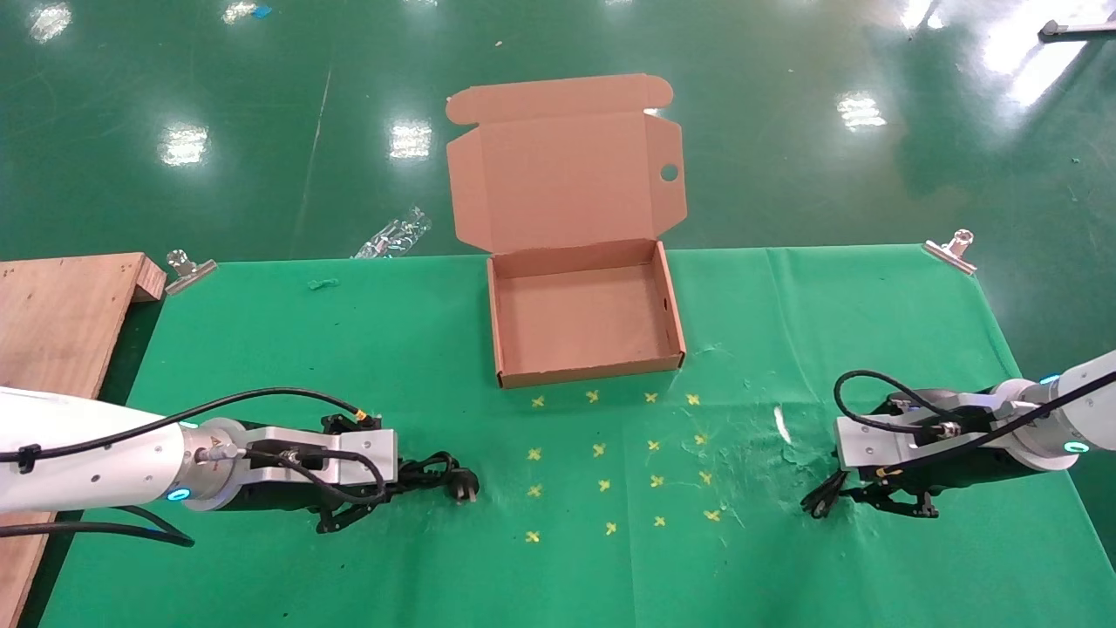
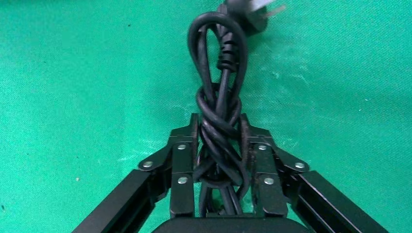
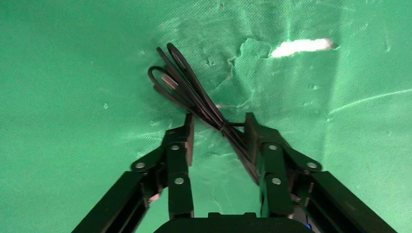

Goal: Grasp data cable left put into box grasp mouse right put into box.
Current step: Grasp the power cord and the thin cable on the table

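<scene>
**Kid:** Black fingers [image 2: 182, 160] of the left gripper [image 2: 219, 145] squeeze the power cord [image 2: 218, 107] over the table's left half.

**Helper:** Yes, nearly closed on it. Lift gently so the plug [image 1: 463, 487] doesn't drag, then go to the box [image 1: 586, 362] at the back edge.

**Kid:** And the right gripper [image 3: 219, 141]?

**Helper:** It's half open by the right edge, around a thin cord [image 3: 194, 97]. I can't see the mouse.

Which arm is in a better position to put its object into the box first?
The left. The left gripper has its fingers closed on the power cord. The right gripper is open around only a thin cord. The box is open.
</scene>
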Controlling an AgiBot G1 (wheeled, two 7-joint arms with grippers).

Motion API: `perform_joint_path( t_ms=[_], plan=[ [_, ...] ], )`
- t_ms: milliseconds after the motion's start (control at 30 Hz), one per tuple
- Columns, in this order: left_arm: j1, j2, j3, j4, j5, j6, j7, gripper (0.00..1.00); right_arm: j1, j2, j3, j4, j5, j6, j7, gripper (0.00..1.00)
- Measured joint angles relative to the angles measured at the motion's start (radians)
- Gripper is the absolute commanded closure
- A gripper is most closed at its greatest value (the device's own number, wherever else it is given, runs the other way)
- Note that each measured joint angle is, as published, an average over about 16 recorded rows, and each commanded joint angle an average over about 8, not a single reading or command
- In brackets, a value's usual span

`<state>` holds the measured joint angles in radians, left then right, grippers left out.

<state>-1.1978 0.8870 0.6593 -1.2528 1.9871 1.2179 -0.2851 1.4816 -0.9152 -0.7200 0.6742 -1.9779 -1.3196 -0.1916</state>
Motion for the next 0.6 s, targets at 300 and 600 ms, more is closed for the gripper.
perform_joint_path(
  t_ms=[300,600],
  plan=[
    [0.0,0.0,0.0,0.0,0.0,0.0,0.0,1.0,-0.001,0.001,0.0,0.002,0.001,-0.001,0.001,1.0],
    [-0.004,-0.002,-0.003,-0.003,-0.005,0.003,-0.001,1.0,0.007,0.007,0.006,0.01,0.008,-0.005,-0.002,1.0]
  ],
)
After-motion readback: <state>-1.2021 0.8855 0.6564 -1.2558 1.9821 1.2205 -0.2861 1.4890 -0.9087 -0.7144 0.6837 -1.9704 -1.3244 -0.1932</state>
